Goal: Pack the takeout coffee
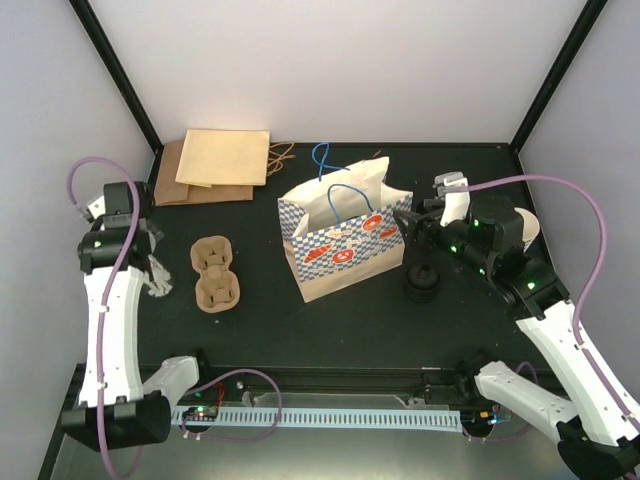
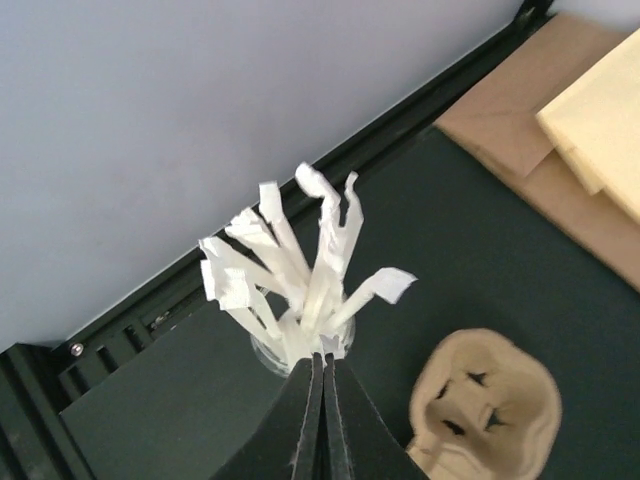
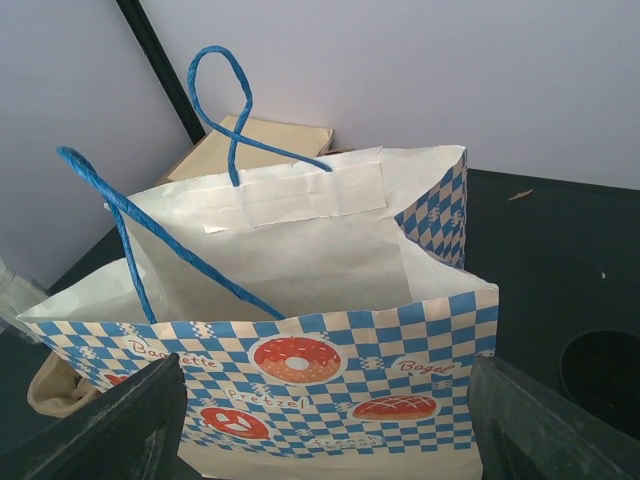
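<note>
Right end effector (image 1: pixel 406 222): fingers apart, empty, facing checked bag (image 1: pixel 345 235).
Black lid (image 1: pixel 421 281): flat on bench, just nearside of it.
Cream cup (image 1: pixel 530 226): behind right wrist, mostly hidden.
Left end effector (image 2: pixel 322 400): fingers together, well apart from both; right arm nearer.

The checked bag (image 1: pixel 340 240) is thin, creased matt paper printed in blue and red, with twisted blue paper-cord handles (image 3: pixel 200 260). The flat bags (image 1: pixel 210 170) are plain kraft paper, brown and tan. The cup carrier (image 1: pixel 215 272) is rough moulded pulp. The straws (image 2: pixel 300 260) wear crinkled white paper wrappers. The tabletop (image 1: pixel 300 330) is matt black, and the lids (image 1: pixel 421 281) are black plastic.
</note>
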